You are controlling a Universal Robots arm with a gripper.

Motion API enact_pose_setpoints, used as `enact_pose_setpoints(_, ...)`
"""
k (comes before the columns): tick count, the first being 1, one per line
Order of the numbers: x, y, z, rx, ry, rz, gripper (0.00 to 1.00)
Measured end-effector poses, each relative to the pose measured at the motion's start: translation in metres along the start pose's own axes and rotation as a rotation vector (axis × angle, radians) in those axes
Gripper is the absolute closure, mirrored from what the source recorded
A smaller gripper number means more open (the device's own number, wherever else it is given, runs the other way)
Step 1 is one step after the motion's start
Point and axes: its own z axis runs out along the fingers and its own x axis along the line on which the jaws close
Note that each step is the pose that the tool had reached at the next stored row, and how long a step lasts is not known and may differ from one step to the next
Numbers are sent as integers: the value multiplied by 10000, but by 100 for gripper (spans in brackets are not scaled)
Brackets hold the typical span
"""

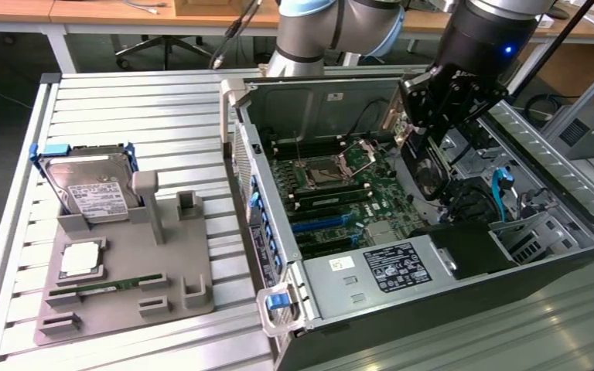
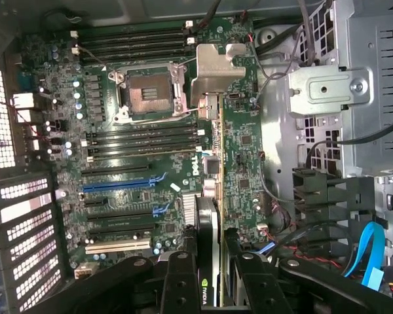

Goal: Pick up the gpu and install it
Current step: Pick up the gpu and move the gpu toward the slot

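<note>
Grey ridged table (image 1: 121,100) holds an open computer case (image 1: 380,286). Up close, the half-closed gripper (image 2: 209,258) pinches the gpu (image 2: 215,196), seen thin edge-on, inside the case. Behind it, the gpu hides part of the green motherboard (image 2: 144,131).

Black gripper (image 2: 208,252). Black gpu (image 2: 215,216): green board edge, silver bracket, green logo. Dark green motherboard (image 2: 242,150): black sockets, one blue slot (image 2: 114,185), one white slot (image 2: 118,245). Case (image 1: 308,97) silver-grey inside, black outside, perforated grilles. Bright blue cable (image 1: 501,193). Blue latch (image 1: 276,300). Black label (image 1: 405,267), white print. Silver drive (image 1: 90,189): white sticker, blue frame. Green memory stick (image 1: 106,286). Grey tray (image 1: 179,301). Pale grey table (image 1: 121,108), ribbed. Silver-grey arm (image 1: 312,31), light blue caps.
</note>
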Motion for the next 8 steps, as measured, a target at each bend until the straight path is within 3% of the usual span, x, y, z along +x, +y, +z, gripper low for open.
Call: enact_pose_setpoints(8,0,0,1,-2,0,0,73)
